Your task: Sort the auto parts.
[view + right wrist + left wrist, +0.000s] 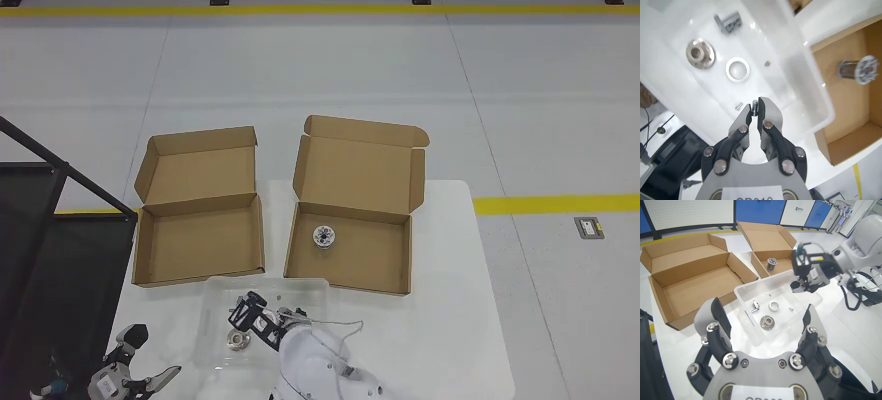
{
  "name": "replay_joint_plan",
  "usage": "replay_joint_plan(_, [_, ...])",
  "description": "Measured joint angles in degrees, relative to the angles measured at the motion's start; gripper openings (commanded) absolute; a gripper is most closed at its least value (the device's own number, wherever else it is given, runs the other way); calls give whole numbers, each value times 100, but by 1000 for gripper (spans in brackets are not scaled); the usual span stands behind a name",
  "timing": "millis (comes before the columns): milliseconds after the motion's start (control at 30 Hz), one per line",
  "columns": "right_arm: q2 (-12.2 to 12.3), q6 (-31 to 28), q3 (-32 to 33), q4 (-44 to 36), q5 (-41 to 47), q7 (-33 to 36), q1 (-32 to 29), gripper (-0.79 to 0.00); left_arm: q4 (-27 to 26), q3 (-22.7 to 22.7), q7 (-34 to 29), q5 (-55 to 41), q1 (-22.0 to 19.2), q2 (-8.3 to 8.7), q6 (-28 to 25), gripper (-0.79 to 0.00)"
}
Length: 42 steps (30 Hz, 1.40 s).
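Right tool (755, 111): closed on a small threaded bolt (754, 108), pinched near its head by the very fingertips. It hangs above the clear tray (757, 282), which sits at the near edge of the desk (450, 300).
Left tool (763, 305): jaws wide apart, empty, by the desk's near-left corner.
In tray: flanged hub (767, 322), ring (774, 306), angle bracket (755, 307), second small screw (791, 308).
Far edge: left box (200, 240) empty; right box (370, 255) holds one cylindrical part (323, 236), upright.
Judgement: step in hand is carrying the bolt to a box. The grip looks shallow, so travel slowly with a level wrist. Clear the tray and box walls before lowering. Release low over bare cardboard, away from the cylinder, to limit rolling. Which box suits the bolt: cannot tell.
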Motion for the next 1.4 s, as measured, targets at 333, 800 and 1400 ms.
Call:
replay_joint_plan(333, [22, -25, -9, -220, -147, -59, -101, -785, 0, 0, 0, 0, 0, 0, 0, 0])
replay_joint_plan(800, [12, 1274, 2033, 298, 897, -1232, 192, -785, 0, 0, 0, 0, 0, 0, 0, 0])
replay_joint_plan(1400, [-30, 291, 3156, 5082, 2636, -1983, 2708, -785, 0, 0, 0, 0, 0, 0, 0, 0])
